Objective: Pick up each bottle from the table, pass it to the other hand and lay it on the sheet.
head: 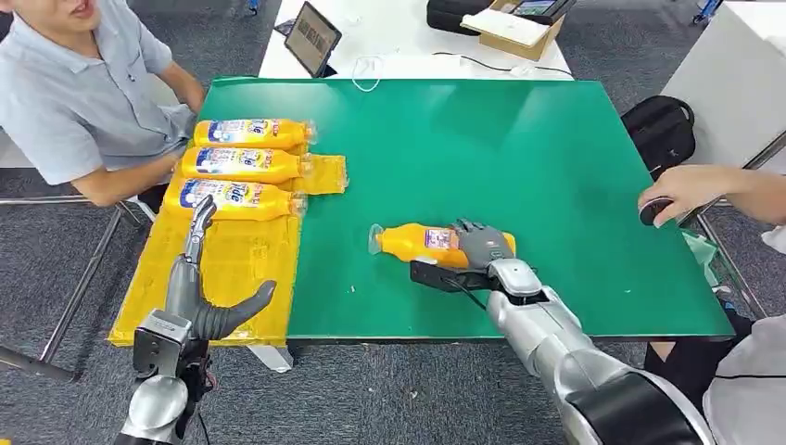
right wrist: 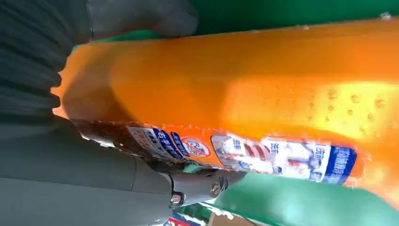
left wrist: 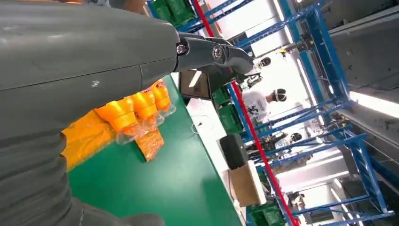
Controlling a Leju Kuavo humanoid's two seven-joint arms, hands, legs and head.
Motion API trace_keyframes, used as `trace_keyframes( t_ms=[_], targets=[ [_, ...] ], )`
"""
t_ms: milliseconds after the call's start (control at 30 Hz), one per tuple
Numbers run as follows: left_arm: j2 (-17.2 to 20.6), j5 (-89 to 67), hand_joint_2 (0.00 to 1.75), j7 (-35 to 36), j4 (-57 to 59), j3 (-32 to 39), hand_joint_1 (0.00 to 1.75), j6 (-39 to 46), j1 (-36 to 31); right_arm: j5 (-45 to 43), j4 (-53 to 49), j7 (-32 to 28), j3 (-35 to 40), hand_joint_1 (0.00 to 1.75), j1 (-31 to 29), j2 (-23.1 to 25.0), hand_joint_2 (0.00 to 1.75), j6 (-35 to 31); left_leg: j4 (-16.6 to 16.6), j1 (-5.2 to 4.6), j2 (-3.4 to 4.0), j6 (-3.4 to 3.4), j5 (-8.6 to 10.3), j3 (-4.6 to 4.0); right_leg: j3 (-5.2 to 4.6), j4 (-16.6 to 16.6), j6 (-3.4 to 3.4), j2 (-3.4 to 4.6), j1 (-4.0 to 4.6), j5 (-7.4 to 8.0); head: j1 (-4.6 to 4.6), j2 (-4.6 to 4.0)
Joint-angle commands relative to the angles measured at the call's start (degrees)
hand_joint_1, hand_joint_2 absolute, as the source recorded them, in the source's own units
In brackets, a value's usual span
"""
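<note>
Right wrist view: fingers wrap the orange bottle | head view: left hand spread, holding nothing, over yellow sheet

left robot hand: fingers spread, holding nothing | right robot hand: fingers wrapped in grasp

Grey carpet floor, white desk

A green table carries a yellow sheet that lies along its left edge and hangs over the near corner. Three orange bottles lie side by side on the far part of the sheet, caps pointing right. A fourth orange bottle lies on its side on the bare green surface near the front edge
</note>
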Motion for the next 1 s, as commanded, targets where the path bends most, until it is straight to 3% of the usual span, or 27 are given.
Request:
trace_keyframes(
  t_ms=[33,200,367,433,533,600,800,900,1000],
  targets=[
    [1.1,0.1,1.75,0.3,3.0,-1.3,0.00,-0.4,-1.3,0.0,5.6,1.3,2.0,1.75,-0.5,-0.2,1.75,2.3,-0.1,0.03,-0.08,-0.05,-0.05,0.24,0.26,-0.1,-0.10,-0.07,0.04,-0.08,0.02,0.00],
    [0.8,0.4,1.75,0.6,1.2,-1.0,0.00,-0.6,1.0,-1.9,5.1,0.8,0.5,1.75,1.5,-1.1,1.75,2.5,-0.1,0.05,-0.10,-0.06,-0.07,0.33,0.36,-0.1,-0.11,-0.09,0.06,-0.09,0.02,0.00],
    [0.8,2.4,1.75,0.0,0.4,0.1,0.00,-0.9,2.9,-9.1,3.1,-8.4,-4.2,1.75,5.2,-2.4,1.75,2.7,-0.1,0.06,-0.15,-0.04,-0.04,0.36,0.40,-0.2,-0.08,-0.15,0.06,-0.07,0.02,0.00],
    [0.6,3.6,1.75,-0.8,0.3,0.5,0.00,-1.3,3.2,-13.5,1.6,-14.6,-6.2,1.75,6.7,-2.3,1.75,3.6,-0.1,0.08,-0.23,-0.04,-0.06,0.49,0.57,-0.2,-0.10,-0.23,0.08,-0.11,0.04,0.00],
    [-0.7,6.8,1.75,-2.0,0.7,0.8,0.00,-2.7,3.3,-20.9,-2.2,-24.7,-9.1,1.75,8.9,0.0,1.75,5.6,-0.1,0.11,-0.13,-0.06,-0.08,0.56,0.61,-0.2,-0.11,-0.13,0.11,-0.09,0.04,0.00],
    [-2.0,9.3,1.75,-2.5,1.7,1.2,0.00,-3.3,3.1,-23.7,-5.6,-27.7,-9.2,1.75,10.5,2.5,1.75,5.9,-0.1,0.10,0.03,-0.08,-0.14,0.63,0.60,-0.2,-0.13,0.04,0.12,-0.06,0.05,0.00],
    [-6.2,18.8,1.75,-6.2,-0.6,1.6,0.00,-3.1,6.3,-39.4,-21.1,-32.7,-11.4,1.75,16.4,10.1,1.75,-2.6,-0.1,0.11,0.53,-0.26,-0.33,0.90,0.64,-0.1,-0.25,0.48,0.14,-0.05,0.04,0.00],
    [-5.9,18.8,1.75,-6.4,-1.4,1.1,0.00,-2.7,7.3,-40.4,-24.1,-30.7,-9.5,1.75,17.2,9.9,1.75,-2.9,0.0,0.14,0.56,-0.24,-0.31,0.70,0.44,0.0,-0.20,0.51,0.15,-0.06,0.02,0.00],
    [-6.4,19.7,1.75,-6.5,-1.2,1.2,0.00,-2.6,9.0,-46.5,-28.8,-34.7,-12.1,1.75,19.7,11.8,1.75,-8.6,0.0,0.14,0.38,-0.23,-0.31,0.53,0.36,0.1,-0.20,0.35,0.15,-0.15,0.02,0.00]
  ],
)
